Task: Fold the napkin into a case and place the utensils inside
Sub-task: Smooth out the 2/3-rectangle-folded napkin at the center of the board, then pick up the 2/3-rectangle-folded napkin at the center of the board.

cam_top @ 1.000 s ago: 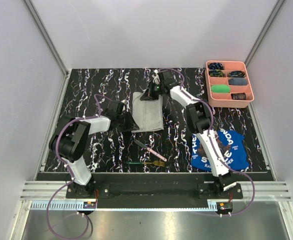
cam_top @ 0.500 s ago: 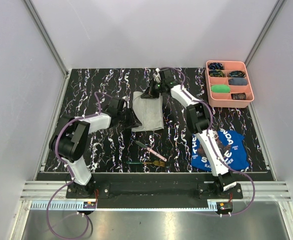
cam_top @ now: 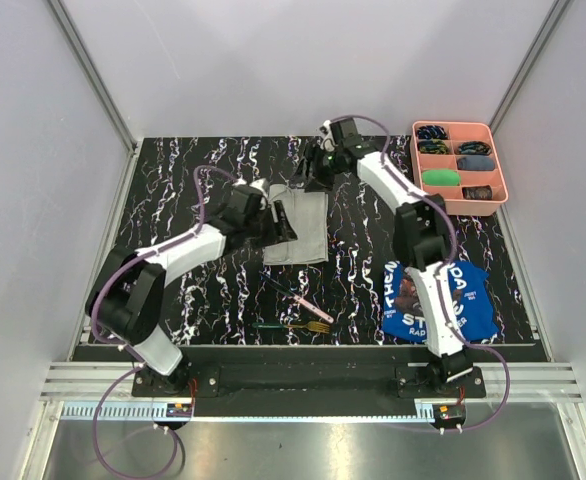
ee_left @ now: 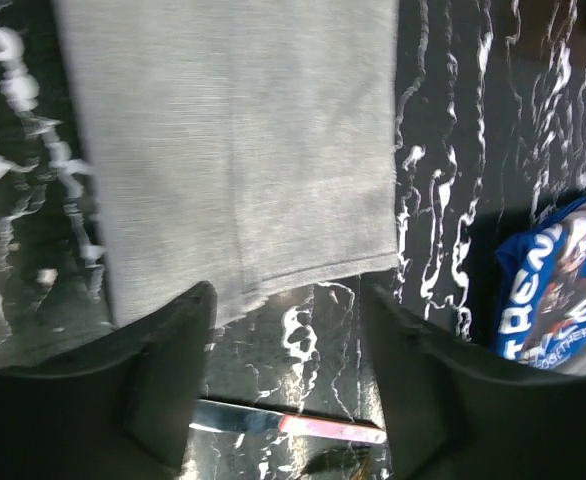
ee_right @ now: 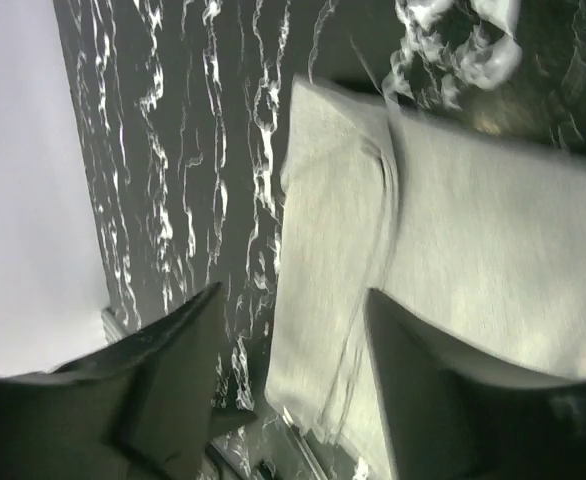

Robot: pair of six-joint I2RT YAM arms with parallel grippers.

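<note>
You are mid-fold: the napkin (cam_top: 301,228) lies at the table's (cam_top: 173,180) centre as a tall layered strip, not yet a finished case. Your left gripper (ee_left: 288,300) hangs above its near edge, spread wide and empty. Your right gripper (ee_right: 293,300) hovers over the far end, likewise spread. Next, I judge, pinch an edge and fold again. The knife (cam_top: 299,299) and fork (cam_top: 295,326) lie nearer you.

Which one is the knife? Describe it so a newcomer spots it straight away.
On the black marbled table, look toward the near edge, just below the folded grey napkin. Two pieces of cutlery lie there. The knife is the slanted one with a dark blade and pink handle, not the green-handled fork lying level beside it.
</note>
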